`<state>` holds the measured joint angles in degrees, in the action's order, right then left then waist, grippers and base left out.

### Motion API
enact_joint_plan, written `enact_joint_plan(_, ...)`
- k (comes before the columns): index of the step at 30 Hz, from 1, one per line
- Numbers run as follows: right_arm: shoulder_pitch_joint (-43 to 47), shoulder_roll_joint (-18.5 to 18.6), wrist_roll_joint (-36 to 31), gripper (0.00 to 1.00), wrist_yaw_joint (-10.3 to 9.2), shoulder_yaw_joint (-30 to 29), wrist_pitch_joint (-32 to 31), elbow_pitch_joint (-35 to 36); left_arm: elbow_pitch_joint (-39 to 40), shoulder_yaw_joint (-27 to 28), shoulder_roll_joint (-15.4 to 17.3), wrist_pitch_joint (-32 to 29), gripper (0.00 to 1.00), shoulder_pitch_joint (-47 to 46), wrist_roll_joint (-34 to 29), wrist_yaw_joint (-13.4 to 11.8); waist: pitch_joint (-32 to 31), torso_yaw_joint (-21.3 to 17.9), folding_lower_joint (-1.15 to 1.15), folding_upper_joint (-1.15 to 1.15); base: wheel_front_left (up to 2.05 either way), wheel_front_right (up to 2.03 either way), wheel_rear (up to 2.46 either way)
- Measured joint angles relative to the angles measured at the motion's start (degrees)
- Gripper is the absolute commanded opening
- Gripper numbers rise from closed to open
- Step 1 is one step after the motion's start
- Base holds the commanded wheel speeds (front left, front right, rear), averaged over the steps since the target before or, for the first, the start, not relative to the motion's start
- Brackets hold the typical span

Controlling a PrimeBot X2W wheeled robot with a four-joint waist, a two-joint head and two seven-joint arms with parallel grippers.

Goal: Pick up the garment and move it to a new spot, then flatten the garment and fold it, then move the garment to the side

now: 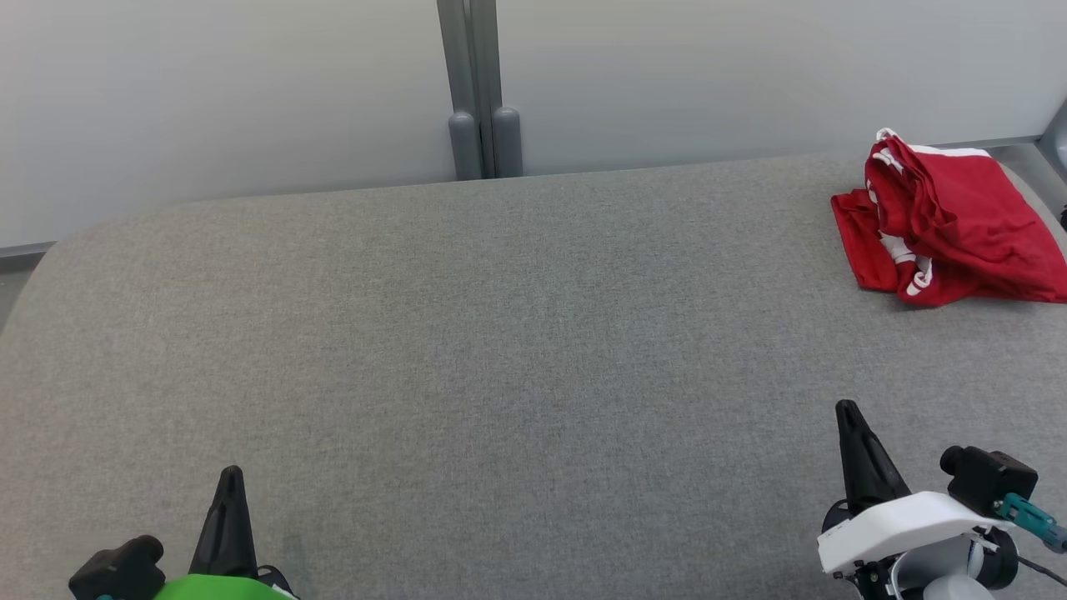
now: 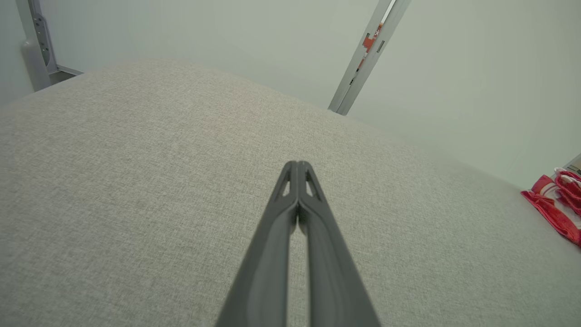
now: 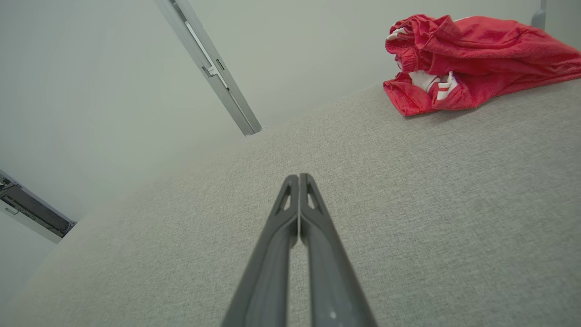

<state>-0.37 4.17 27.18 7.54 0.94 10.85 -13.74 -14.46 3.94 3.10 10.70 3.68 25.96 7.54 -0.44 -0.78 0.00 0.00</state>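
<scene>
The garment [image 1: 950, 225] is a crumpled red piece with white stripes, lying at the far right of the grey fabric table [image 1: 500, 350]. It also shows in the right wrist view as the garment [image 3: 476, 59] at the upper right, and in the left wrist view as a sliver of the garment [image 2: 556, 206] at the right edge. My left gripper [image 1: 231, 473] rests at the lower left, shut and empty, fingers pressed together as seen at my left gripper [image 2: 297, 164]. My right gripper [image 1: 847, 407] sits at the lower right, well short of the garment, shut on nothing, tips together at my right gripper [image 3: 298, 176].
A pale wall runs behind the table, with a grey vertical post [image 1: 477, 92] at its middle. The table's far edge curves down at the left and right corners. Broad grey surface lies between the grippers and the garment.
</scene>
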Motion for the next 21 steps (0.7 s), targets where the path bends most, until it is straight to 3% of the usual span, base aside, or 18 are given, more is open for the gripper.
enact_joint_plan(21, -1.30, -0.25, 18.19, 0.00, -0.01, -1.97, -4.79, -0.09, 0.08, 0.69, -0.08, -4.72, 0.00, -2.41, 18.22, -0.01, 0.12, 0.15, 0.00, 0.00, 0.00, 0.00, 0.00)
